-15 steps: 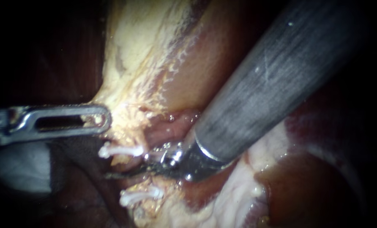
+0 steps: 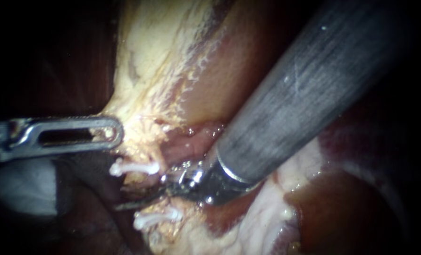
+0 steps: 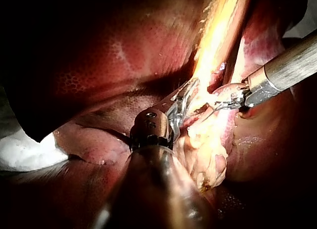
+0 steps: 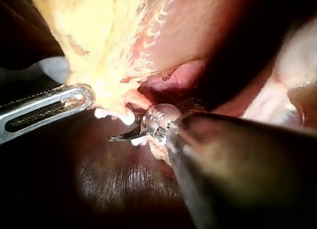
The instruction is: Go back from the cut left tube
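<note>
Jaws of the left instrument (image 2: 112,132) are clenched on pale tissue (image 2: 139,94) beside the cut tube (image 2: 143,180); right instrument (image 2: 121,198) jaws are slightly parted, empty, between the tube's clips (image 2: 135,168); the tube is judged soft, slippery and easily torn; no hold is advised.

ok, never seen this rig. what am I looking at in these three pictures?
A surgical robot with two slim instruments works on pig tissue. One picture is from the endoscope, close up; the other two are from cameras on each instrument's arm. The left instrument, coming in from the left, has its jaws shut on the pale yellow tissue. The right instrument, on the thick grey shaft, has its tip between the upper white clip and the lower white clip. The dark red mass is the liver.
</note>
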### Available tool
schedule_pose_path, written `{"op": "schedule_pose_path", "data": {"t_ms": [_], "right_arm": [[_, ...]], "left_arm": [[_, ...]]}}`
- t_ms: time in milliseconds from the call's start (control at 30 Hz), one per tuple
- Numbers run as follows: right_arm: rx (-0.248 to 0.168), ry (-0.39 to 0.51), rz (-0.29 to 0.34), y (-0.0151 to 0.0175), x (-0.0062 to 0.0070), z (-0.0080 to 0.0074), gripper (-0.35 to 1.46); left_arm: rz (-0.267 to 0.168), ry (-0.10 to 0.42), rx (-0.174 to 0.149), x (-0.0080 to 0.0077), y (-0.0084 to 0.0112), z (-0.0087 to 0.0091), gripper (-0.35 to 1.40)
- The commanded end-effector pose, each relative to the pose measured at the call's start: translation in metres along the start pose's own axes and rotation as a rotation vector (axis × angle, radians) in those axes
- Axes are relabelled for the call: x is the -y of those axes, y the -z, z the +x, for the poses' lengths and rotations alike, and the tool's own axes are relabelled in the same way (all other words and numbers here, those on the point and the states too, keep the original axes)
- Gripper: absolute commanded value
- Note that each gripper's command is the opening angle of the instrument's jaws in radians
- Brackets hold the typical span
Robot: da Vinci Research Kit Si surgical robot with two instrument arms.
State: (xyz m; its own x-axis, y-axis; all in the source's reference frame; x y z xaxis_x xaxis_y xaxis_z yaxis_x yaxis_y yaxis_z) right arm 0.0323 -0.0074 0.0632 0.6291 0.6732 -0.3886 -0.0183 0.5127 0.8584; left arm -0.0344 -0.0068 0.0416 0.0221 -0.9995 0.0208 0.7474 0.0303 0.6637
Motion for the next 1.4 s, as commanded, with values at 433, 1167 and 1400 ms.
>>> {"op": "schedule_pose_path", "data": {"t_ms": [433,1167,1400], "right_arm": [[-0.023,0.065,0.020,0.0005,0.0017,-0.0003,0.96],[-0.168,0.508,-0.038,0.0128,0.0035,-0.0052,1.41],[-0.198,0.562,-0.108,0.0200,0.0037,-0.0053,1.43]], "left_arm": [[0.001,0.000,-0.001,-0.0002,-0.0001,0.0000,-0.35],[0.001,-0.008,-0.001,-0.0006,-0.0003,-0.0001,-0.35],[0.001,-0.008,0.001,-0.0007,-0.0005,0.0000,-0.35]]}}
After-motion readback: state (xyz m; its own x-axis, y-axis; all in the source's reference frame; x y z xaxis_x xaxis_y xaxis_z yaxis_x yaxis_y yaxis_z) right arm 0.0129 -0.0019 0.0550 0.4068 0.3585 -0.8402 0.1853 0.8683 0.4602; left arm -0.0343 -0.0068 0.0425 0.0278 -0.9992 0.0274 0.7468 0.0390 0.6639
